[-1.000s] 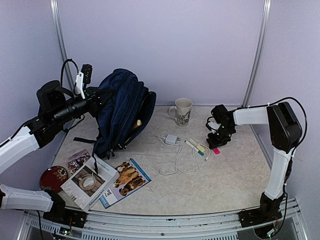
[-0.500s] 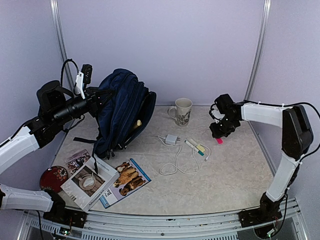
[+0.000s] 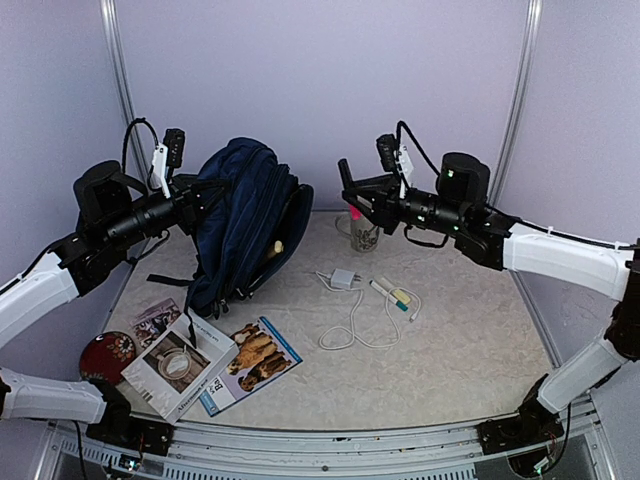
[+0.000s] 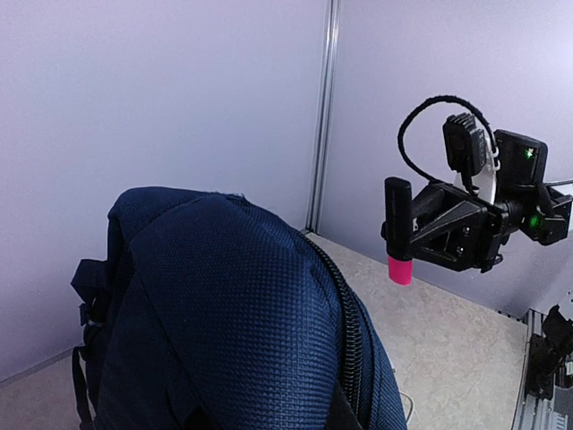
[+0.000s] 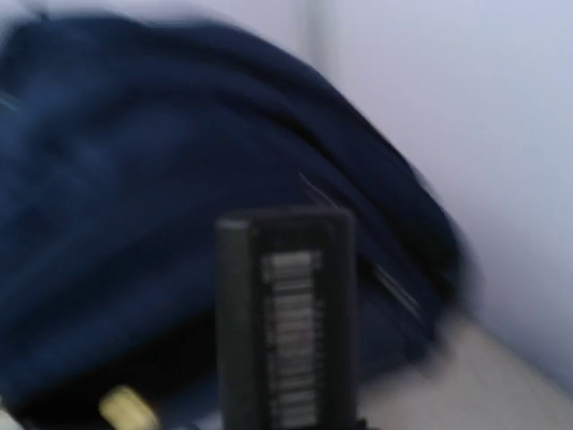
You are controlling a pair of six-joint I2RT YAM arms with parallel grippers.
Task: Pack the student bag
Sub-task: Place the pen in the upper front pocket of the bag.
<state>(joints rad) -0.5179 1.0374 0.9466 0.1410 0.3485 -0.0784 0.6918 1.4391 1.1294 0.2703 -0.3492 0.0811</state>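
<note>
The student bag [image 3: 245,225], navy blue, stands upright at the back left with its main opening facing right. My left gripper [image 3: 203,193] is shut on the fabric at the bag's top; in the left wrist view the bag [image 4: 224,313] fills the lower frame and hides my fingers. My right gripper [image 3: 350,195] hangs in the air just right of the bag's opening. It is shut on a black marker with a pink end [image 4: 398,242], held upright. The right wrist view is blurred and shows the marker [image 5: 286,322] in front of the bag [image 5: 134,224].
A yellow object [image 3: 275,245] shows inside the bag's opening. A patterned mug [image 3: 366,230] stands behind the right gripper. On the table lie a white charger with its cable [image 3: 343,279], pens [image 3: 392,295], two magazines [image 3: 255,360] [image 3: 180,365] and a red disc [image 3: 107,352].
My right arm has lifted off the table at the right and swung left toward the bag's opening, carrying the pink-ended marker. The left arm and the bag have stayed still.
</note>
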